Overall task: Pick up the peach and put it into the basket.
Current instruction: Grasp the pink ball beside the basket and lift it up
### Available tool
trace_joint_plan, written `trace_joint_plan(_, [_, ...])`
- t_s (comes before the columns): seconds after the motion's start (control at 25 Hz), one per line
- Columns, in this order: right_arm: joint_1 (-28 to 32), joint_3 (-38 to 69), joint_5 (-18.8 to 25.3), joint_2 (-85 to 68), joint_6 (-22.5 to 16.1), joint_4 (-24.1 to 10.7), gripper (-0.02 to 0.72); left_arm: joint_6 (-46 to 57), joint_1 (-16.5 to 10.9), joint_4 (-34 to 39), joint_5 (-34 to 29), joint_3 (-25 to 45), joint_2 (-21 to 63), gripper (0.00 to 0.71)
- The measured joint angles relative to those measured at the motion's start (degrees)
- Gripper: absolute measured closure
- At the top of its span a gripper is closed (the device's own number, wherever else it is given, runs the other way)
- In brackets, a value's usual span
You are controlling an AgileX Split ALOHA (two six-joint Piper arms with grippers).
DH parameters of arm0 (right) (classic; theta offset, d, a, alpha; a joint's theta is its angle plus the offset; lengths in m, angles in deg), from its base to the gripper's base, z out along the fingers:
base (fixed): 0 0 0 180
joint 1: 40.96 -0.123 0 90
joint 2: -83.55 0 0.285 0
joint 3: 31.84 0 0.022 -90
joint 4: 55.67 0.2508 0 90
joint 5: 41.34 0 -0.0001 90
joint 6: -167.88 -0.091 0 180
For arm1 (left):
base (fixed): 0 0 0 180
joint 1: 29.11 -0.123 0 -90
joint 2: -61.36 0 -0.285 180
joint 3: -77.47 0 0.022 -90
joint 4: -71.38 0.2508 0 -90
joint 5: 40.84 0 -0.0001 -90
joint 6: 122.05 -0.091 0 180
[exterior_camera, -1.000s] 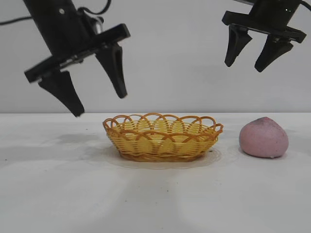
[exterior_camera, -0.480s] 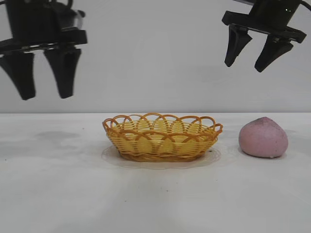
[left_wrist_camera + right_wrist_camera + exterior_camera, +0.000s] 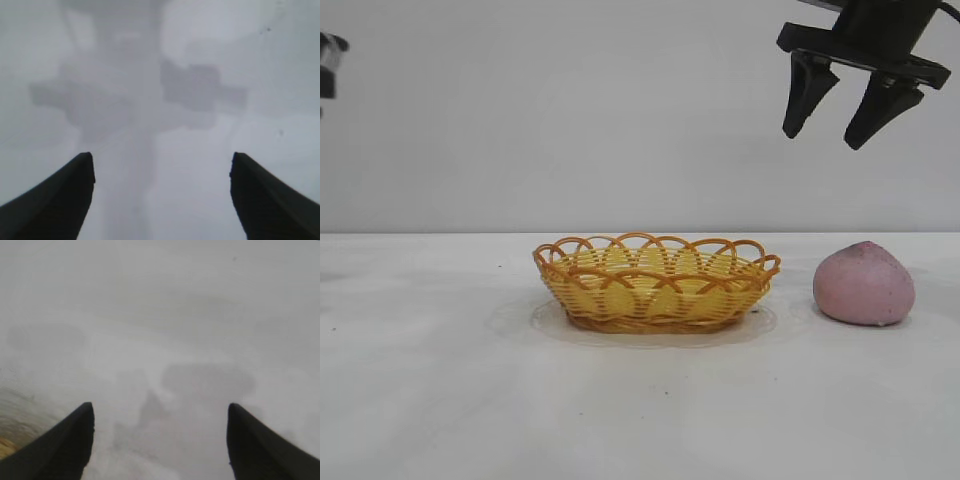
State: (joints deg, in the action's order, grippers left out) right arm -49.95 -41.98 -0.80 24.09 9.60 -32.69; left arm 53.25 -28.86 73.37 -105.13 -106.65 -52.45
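Item one, the right claw (image 3: 841, 118): black, two tapered fingers (image 3: 804, 92) spread wide with nothing between them, hanging high in the air at the upper right of the exterior view. Its own wrist camera shows both finger ends (image 3: 60, 445) apart over bare white table (image 3: 165, 330), with the claw's grey shadow (image 3: 207, 382) cast on the surface ahead.

Item two, the peach (image 3: 864, 284): dusty pink, rounded, darker at its small pointed top. It sits on the table (image 3: 640, 400) below the right claw and slightly to that claw's outer side, well clear of the fingertips, untouched.

Item three, the basket (image 3: 656, 282): shallow oval wicker, yellow weave, orange-brown looped rim. It stands on the table below the right claw and off toward the middle of the scene, near the peach but apart from it. Nothing shows inside it. A yellow-brown smear at the edge of the right wrist view, beside one finger, is possibly its rim; too blurred to be sure.

Item four, the left claw (image 3: 162, 200): in the exterior view only a dark scrap of the left arm (image 3: 328, 62) shows at the far left edge, well away from the basket. Its wrist camera shows its two fingers (image 3: 55, 200) held wide, empty, over bare table with a shadow beneath.
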Motion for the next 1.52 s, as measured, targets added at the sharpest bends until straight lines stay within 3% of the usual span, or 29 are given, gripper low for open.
trace_joint_plan(0.2, [0.0, 0.0, 0.0, 0.0, 0.0, -0.4, 0.179, 0.5, 0.0, -2.0, -1.9, 0.1, 9.0, 0.177])
trace_joint_plan(0.32, [0.0, 0.0, 0.0, 0.0, 0.0, -0.5, 0.179, 0.9, 0.0, -2.3, -1.0, 4.1, 16.0, 0.177])
trace_joint_plan(0.88, [0.0, 0.0, 0.3, 0.0, 0.0, -0.5, 0.179, 1.5, 0.0, -2.4, 1.8, 36.1, 51.6, 0.177])
trace_joint_plan(1.2, [0.0, 0.0, 0.5, 0.0, 0.0, -0.5, 0.179, 1.5, 0.0, -4.0, 1.8, 51.0, 77.4, 0.177])
trace_joint_plan(1.52, [0.0, 0.0, 0.5, 0.0, 0.0, -0.5, 0.179, 1.5, 0.0, -4.5, 0.9, 53.7, 103.3, 0.177])
